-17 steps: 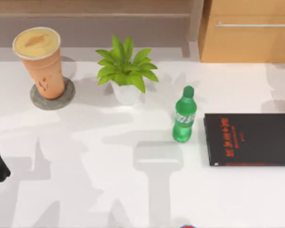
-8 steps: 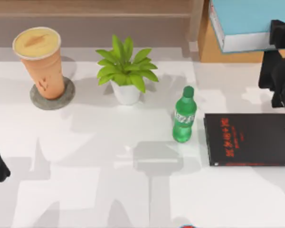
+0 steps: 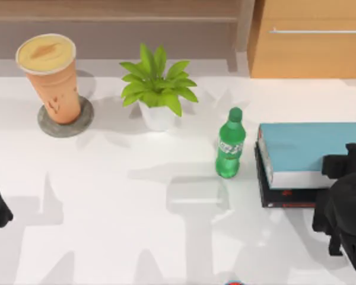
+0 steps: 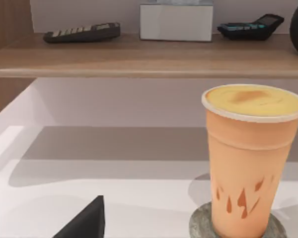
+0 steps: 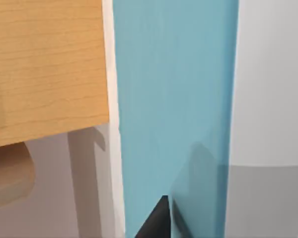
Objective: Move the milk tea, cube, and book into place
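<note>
Milk tea (image 3: 50, 77) stands on its coaster (image 3: 86, 119) at the desk's far left, and the book (image 3: 308, 151) lies on the black book (image 3: 285, 198) at right, so both look placed; the cube is left. Right claw (image 3: 344, 205) hovers by the book's near edge, perhaps released, though I cannot tell; the left arm is parked at the left edge.

— What is found toward the table's (image 3: 166, 237) back left corner?
— The milk tea (image 3: 50, 77) is stood on a coaster (image 3: 65, 126); a potted plant (image 3: 156, 89) is placed to its right.
— And by the right edge?
— The book (image 3: 308, 151) is laid on a thin book (image 3: 285, 197), with a bottle (image 3: 230, 144) just left of them. A cabinet (image 3: 308, 41) is set behind.
</note>
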